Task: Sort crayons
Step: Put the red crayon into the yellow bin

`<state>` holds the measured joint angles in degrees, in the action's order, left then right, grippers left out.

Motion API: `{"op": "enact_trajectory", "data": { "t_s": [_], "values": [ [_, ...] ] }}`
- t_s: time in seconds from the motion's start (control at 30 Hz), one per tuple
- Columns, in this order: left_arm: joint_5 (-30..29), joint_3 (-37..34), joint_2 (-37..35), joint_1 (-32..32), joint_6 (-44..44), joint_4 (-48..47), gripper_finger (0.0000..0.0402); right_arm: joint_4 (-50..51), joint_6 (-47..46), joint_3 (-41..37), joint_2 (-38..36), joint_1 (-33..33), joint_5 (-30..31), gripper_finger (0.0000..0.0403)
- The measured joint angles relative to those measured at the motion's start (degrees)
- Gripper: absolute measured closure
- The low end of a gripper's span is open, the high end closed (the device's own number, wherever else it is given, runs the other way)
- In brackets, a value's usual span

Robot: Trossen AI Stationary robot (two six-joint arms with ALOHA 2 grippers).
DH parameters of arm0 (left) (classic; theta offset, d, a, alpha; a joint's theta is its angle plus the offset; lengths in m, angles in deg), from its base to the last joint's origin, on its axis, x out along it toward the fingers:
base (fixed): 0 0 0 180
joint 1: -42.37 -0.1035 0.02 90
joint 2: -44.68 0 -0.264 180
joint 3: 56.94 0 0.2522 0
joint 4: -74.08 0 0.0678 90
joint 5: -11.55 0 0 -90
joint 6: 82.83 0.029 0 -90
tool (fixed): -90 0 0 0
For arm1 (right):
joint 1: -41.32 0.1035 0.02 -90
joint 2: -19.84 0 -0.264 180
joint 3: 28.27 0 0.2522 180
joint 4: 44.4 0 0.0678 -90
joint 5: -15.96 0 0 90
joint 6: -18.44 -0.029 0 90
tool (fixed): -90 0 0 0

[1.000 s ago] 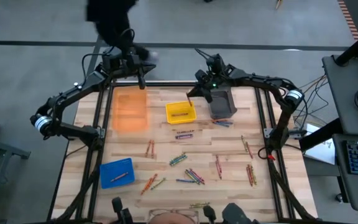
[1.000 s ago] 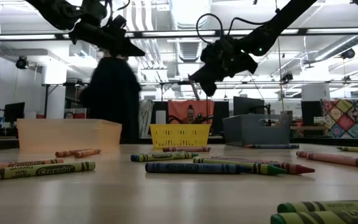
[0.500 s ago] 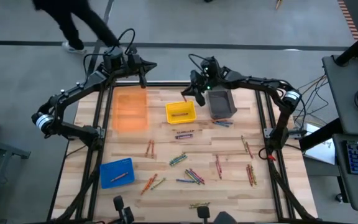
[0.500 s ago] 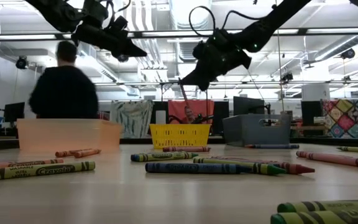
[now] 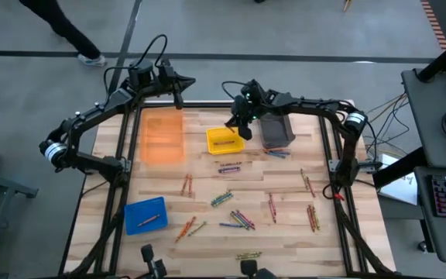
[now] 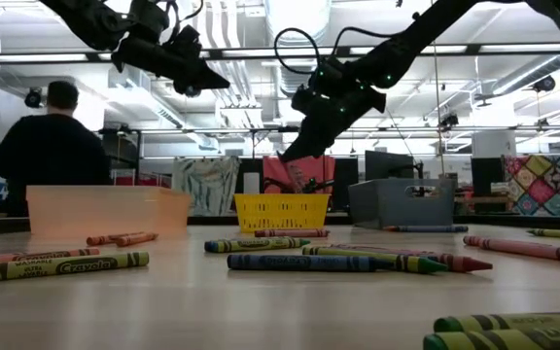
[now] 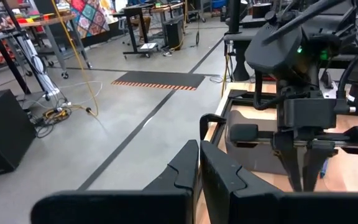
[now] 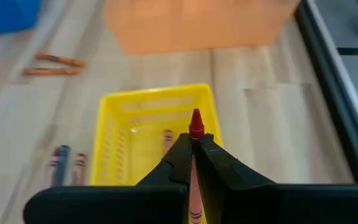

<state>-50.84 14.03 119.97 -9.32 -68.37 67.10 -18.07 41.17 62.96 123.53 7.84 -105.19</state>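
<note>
While the right gripper [image 8: 193, 163] pinches a thin red wax crayon [image 8: 195, 134] between pressed fingers, the crayon's long axis runs forward along the fingers with its tip pointing out over the yellow slotted plastic bin [image 8: 118, 147]. That bin lies just ahead of and below the tip, near the middle of the table's far edge in the high view, so the coming release turns on whether red belongs there; the orange translucent bin [image 5: 162, 139] lies farther toward the far left corner. I judge the right arm the nearer to both.

One crayon is visible inside the yellow bin [image 8: 167, 139].

Bins counted: four. Besides the yellow and orange, a grey bin [image 5: 277, 131] sits just right of the yellow one, and a blue bin [image 5: 145, 215] sits near the near left corner.

Loose crayons [image 5: 238, 220] lie scattered over the wooden tabletop [image 5: 285, 190] in small groups, too small to count exactly; roughly two dozen.

Grippers counted: two. The left gripper [image 5: 178, 99] hangs at the far edge above the orange bin, fingers pressed together, holding nothing.

A person [image 6: 45, 151] stands beyond the table.
</note>
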Motion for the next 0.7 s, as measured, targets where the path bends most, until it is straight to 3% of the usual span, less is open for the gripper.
{"op": "enact_trajectory", "data": {
  "t_s": [0.5,0.7],
  "values": [
    [0.0,-0.02,0.0,0.0,-0.2,0.62,0.0401,2.2,1.89,0.02,0.51,0.63,1.22,0.0392],
    [0.0,-0.02,0.0,-0.02,-1.1,0.59,0.0401,2.29,0.85,0.02,0.51,0.61,1.22,0.036]
  ]
}}
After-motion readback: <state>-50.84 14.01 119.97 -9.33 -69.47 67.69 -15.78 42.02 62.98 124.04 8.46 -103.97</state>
